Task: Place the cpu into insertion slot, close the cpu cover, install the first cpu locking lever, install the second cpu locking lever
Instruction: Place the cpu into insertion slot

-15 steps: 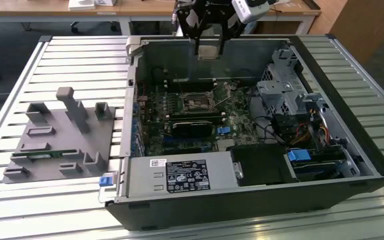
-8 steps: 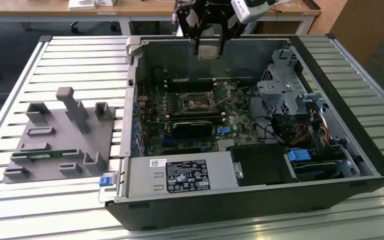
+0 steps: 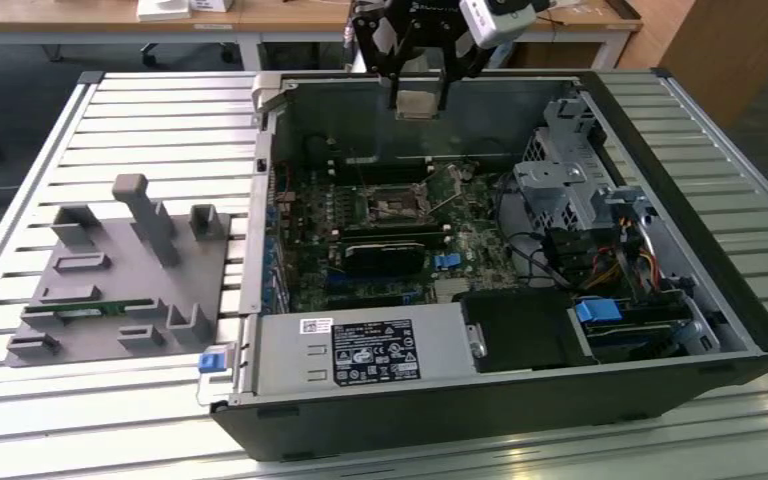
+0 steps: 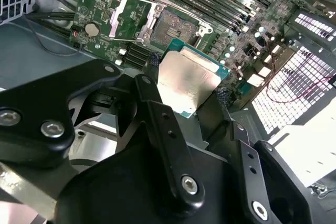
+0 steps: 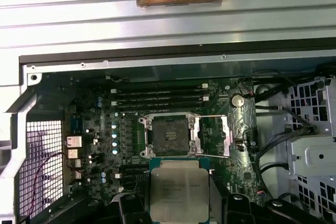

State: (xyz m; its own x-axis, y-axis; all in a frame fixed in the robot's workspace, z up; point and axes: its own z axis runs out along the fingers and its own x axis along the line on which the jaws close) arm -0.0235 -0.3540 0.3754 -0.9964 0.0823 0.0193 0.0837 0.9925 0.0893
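Claw (image 4: 188,80) clenched on the cpu (image 4: 191,74), gripping two opposite edges, with the metal face turned toward the second wrist view. The chip hangs clear above the motherboard (image 5: 105,129), short of the insertion slot (image 5: 169,135), which lies bare. The cpu cover (image 4: 118,14) stands swung open beside it. Judgement: no step is complete; seating, cover and both levers remain. The exterior view establishes height, with the claw up near the computer case (image 3: 491,425) rim. Both wrist views supply the socket detail.
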